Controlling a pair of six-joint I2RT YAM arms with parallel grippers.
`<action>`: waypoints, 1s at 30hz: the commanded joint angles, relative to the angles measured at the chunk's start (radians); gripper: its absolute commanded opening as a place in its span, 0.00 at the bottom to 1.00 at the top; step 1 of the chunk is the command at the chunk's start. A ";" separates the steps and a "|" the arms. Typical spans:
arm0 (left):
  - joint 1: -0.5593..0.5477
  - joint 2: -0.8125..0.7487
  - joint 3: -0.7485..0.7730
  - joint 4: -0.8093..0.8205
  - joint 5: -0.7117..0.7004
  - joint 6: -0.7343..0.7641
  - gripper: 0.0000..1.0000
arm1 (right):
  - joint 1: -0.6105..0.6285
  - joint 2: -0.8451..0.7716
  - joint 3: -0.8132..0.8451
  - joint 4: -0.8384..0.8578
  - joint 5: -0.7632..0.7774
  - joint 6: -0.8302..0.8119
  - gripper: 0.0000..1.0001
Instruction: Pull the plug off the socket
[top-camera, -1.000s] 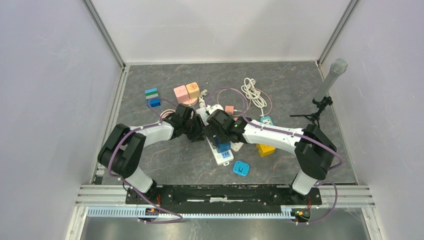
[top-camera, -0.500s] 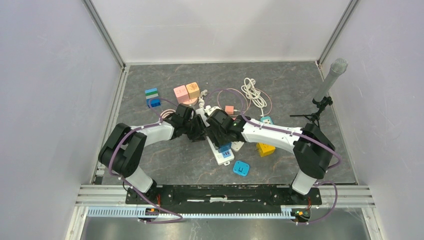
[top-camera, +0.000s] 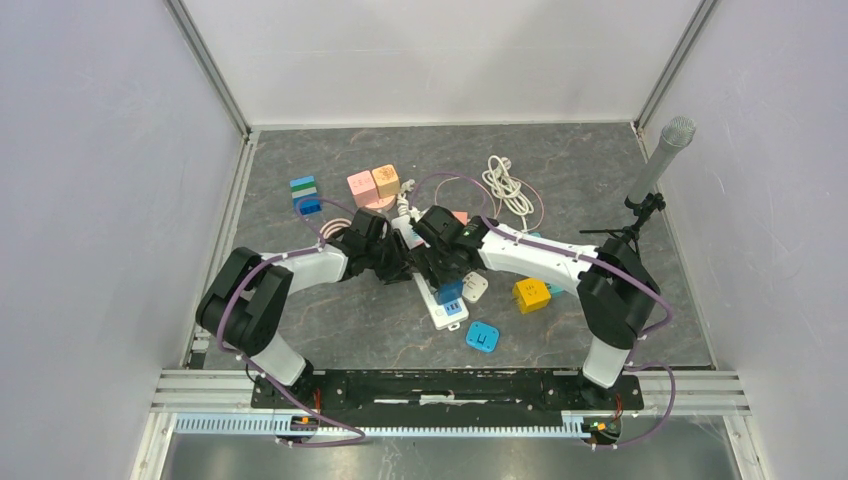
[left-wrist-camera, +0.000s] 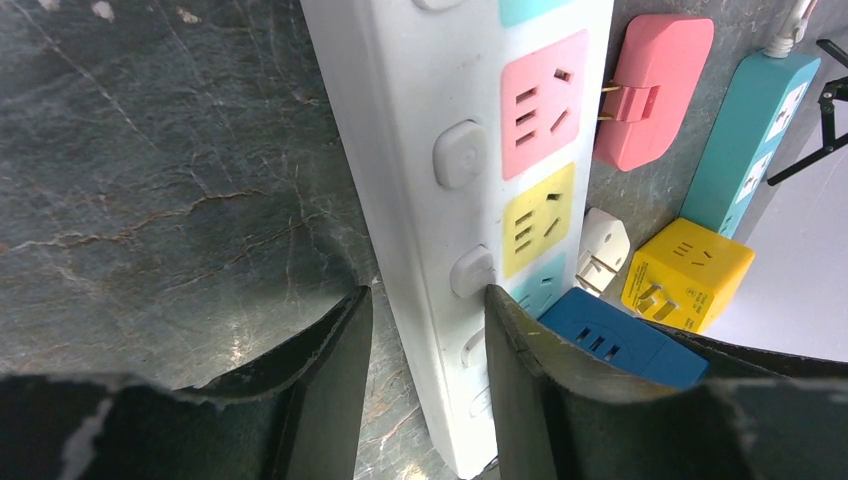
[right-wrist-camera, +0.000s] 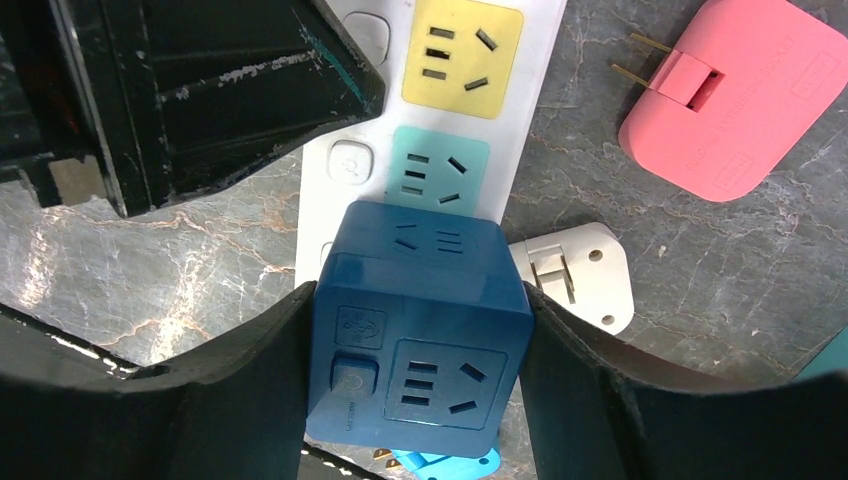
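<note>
Blue plug (right-wrist-camera: 420, 335) now gripped by right fingers (right-wrist-camera: 250, 390), left fingers (left-wrist-camera: 330, 370) still part open at power strip (left-wrist-camera: 440, 150)

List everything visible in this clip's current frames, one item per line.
power strip: 1, white with pink, yellow and teal sockets, table centre
cube plug: 1, dark blue, seated on the strip, in the right hand
flat plug: 1, pink, beside the strip
small plug: 1, white, beside the strip
cube adapter: 1, yellow, right of the strip
square adapter: 1, light blue, near edge
coiled cable: 1, white, far side
microphone: 1, grey, right edge
left hand: part open at the strip
right hand: closed on the cube plug
</note>
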 joint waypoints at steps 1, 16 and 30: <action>-0.009 0.062 -0.068 -0.204 -0.165 0.019 0.50 | 0.021 -0.020 0.068 0.146 -0.151 -0.015 0.00; -0.009 0.085 -0.071 -0.229 -0.187 0.013 0.49 | 0.042 -0.137 -0.096 0.289 -0.052 -0.040 0.00; -0.009 0.099 -0.065 -0.236 -0.195 0.013 0.49 | 0.117 -0.127 -0.011 0.236 0.147 -0.212 0.00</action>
